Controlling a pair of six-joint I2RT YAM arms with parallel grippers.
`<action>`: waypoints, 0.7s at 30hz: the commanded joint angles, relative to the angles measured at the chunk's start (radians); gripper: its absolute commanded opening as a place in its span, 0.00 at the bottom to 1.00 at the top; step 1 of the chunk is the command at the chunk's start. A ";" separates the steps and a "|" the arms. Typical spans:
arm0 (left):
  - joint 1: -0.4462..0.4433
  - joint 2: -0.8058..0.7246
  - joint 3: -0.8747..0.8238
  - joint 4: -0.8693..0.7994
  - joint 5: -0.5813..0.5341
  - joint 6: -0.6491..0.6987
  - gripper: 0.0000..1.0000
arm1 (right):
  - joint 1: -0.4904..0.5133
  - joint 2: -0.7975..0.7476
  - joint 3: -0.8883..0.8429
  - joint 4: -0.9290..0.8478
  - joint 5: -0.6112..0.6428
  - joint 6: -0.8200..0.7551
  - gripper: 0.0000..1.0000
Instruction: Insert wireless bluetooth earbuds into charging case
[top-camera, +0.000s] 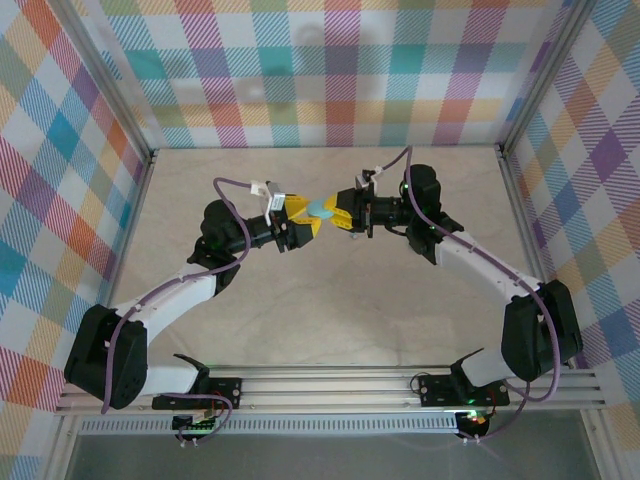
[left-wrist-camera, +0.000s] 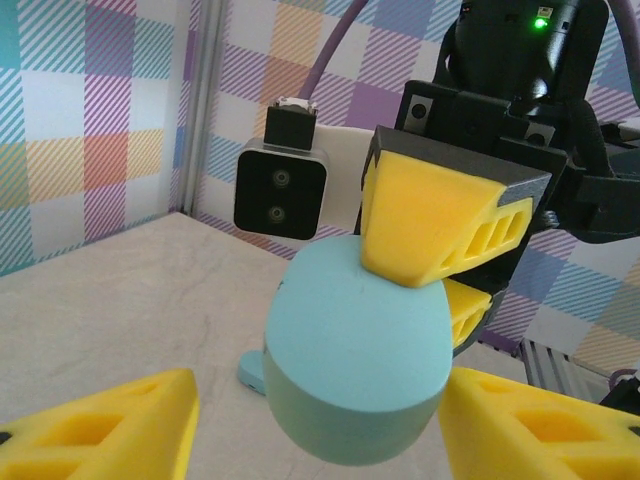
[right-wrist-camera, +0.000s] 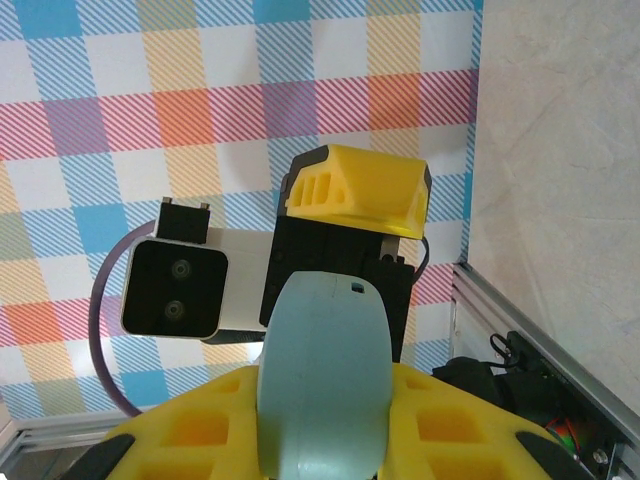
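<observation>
The charging case (top-camera: 322, 210), a smooth light-blue oval, hangs above the middle of the table between both grippers. My right gripper (top-camera: 339, 215) is shut on it; in the right wrist view the case (right-wrist-camera: 322, 380) sits pinched between the yellow fingers (right-wrist-camera: 190, 435). My left gripper (top-camera: 307, 219) faces it from the left and stands open. In the left wrist view its fingers (left-wrist-camera: 100, 430) flank the case (left-wrist-camera: 355, 350), with a gap on the left side. A small light-blue earbud (left-wrist-camera: 250, 370) lies on the table below the case.
The beige table (top-camera: 330, 310) is walled by checked panels (top-camera: 330, 70) behind and at both sides. An aluminium rail (top-camera: 330, 385) carries both arm bases along the near edge. The left wrist camera (right-wrist-camera: 175, 290) points at the right gripper.
</observation>
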 joint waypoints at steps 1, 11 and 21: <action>-0.004 -0.004 0.016 0.015 0.015 -0.002 0.63 | -0.004 -0.029 0.003 0.026 -0.017 -0.001 0.15; -0.004 -0.004 0.021 0.012 0.033 0.006 0.48 | -0.003 -0.034 0.000 0.024 -0.015 -0.004 0.15; -0.005 -0.010 0.023 0.020 0.019 -0.003 0.59 | -0.003 -0.036 -0.010 0.020 -0.019 -0.004 0.15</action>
